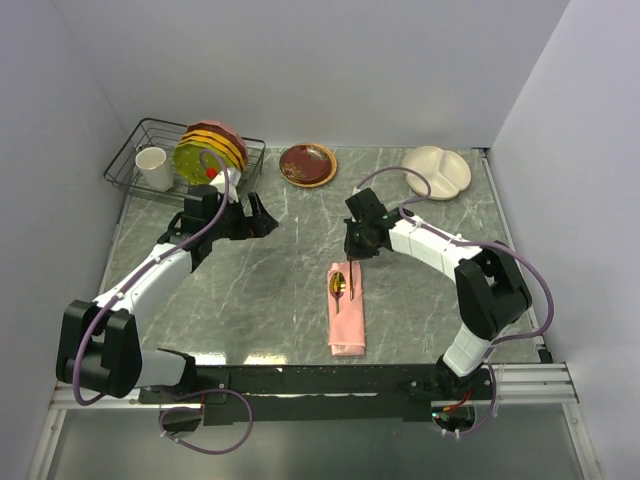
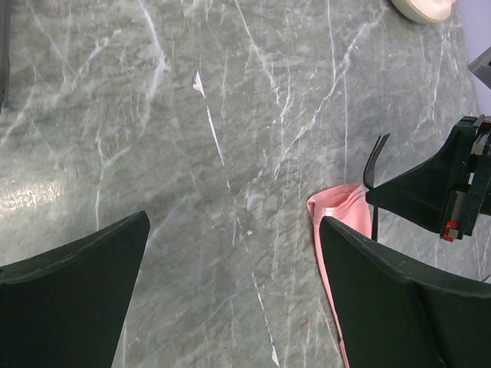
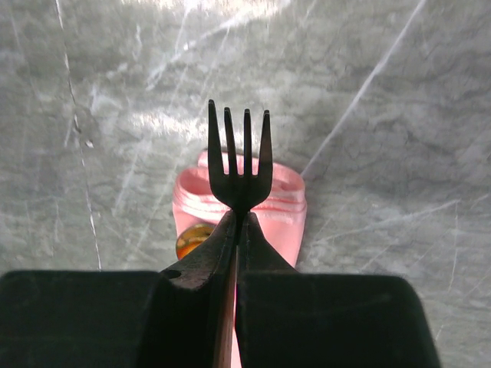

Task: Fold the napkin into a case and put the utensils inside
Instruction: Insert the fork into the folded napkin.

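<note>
Currently the case (image 1: 347, 322), a narrow salmon-pink satin pocket, lies flat on the grey marbled tabletop (image 1: 280, 290), near the front edge and about midway between the two arms. Its long side runs away from the arm bases. The spoon (image 1: 339, 283) is tucked into the far end of it, with the gold bowl and part of the handle showing past the cloth.

The right pincer (image 1: 356, 247) hangs just beyond that far end, its fingers pressed together on the fork (image 3: 239, 165). In the right wrist view the four tines stick out past the fingertips and look dark against the pink cloth. The handle sticks out on the other side of the fingers, over the case. The pocket's mouth sits right below the tines, and the spoon's bowl peeks out to the left of the fingers. Whether the fork touches the cloth I cannot tell.

The left pincer (image 1: 258, 222) is well off to the left of the case, over bare marble. Its fingers (image 2: 73, 295) are spread wide and hold nothing.

At the back left stands a wire rack (image 1: 125, 165) holding a white cup (image 1: 155, 168) and some upright plates (image 1: 212, 150). A brown plate (image 1: 307, 164) and a cream divided plate (image 1: 438, 172) lie along the far edge.
</note>
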{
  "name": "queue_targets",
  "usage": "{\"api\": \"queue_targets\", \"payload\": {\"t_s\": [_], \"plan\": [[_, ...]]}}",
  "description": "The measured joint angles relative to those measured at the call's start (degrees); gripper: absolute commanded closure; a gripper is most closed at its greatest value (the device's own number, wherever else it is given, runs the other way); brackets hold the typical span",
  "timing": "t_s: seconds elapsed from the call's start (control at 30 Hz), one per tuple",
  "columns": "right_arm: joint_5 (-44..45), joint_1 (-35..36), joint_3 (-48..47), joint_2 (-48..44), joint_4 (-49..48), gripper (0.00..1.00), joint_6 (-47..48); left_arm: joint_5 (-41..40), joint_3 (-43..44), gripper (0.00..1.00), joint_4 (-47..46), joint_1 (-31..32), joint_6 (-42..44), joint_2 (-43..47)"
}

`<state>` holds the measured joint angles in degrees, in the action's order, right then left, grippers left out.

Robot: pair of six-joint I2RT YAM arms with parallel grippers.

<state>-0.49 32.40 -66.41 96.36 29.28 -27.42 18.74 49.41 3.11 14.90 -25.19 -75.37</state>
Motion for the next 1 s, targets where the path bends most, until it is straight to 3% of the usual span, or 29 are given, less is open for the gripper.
{"api": "queue_targets", "payload": {"t_s": [1.0], "plan": [[-2.23,2.71,6.95,-4.74,1.07,1.00,-2.80,0.04,-2.49,0.01,-2.10,-0.11,-1.46,0.44]]}}
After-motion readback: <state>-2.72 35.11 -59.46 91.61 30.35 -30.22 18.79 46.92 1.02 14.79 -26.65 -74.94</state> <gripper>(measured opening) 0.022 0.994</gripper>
